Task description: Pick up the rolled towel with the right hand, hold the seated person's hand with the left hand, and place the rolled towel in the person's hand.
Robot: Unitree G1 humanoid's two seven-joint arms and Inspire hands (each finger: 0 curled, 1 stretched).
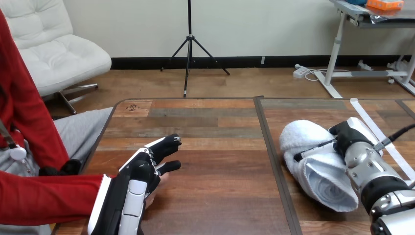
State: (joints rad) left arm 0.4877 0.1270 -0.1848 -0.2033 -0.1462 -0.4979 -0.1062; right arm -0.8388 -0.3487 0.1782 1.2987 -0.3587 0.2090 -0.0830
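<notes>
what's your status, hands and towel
Left hand over the person's hand, grip unclear. Right hand on the rolled towel, grip unclear; towel lies on the table, not yet handed over. Nothing in the way.

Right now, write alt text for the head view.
The right robot hand grips a rolled white towel lying on the wooden table at right. At lower left, the left robot hand rests over the person's hand, which reaches in on a red sleeve.

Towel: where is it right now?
In the head view, the towel lies on the right half of the table, with the robot's right hand on it.
</notes>
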